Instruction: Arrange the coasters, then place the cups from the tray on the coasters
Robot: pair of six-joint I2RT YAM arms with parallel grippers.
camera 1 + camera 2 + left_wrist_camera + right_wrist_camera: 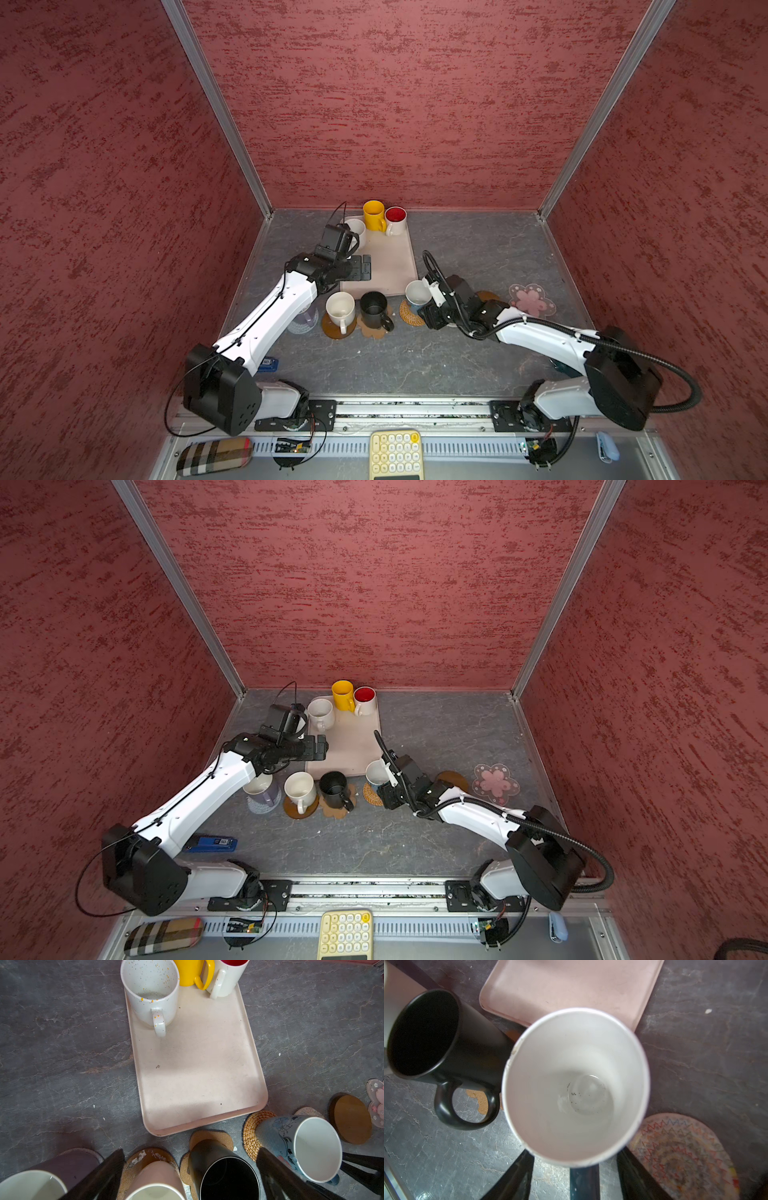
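Twin overheads, close wrist views sharing tray [197, 1064]

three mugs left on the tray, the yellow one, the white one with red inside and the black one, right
Not quite. The third mug on the tray is the speckled white mug; the black mug stands off it on the brown cork coaster, as the left wrist view shows. The yellow mug and red-inside mug are right.
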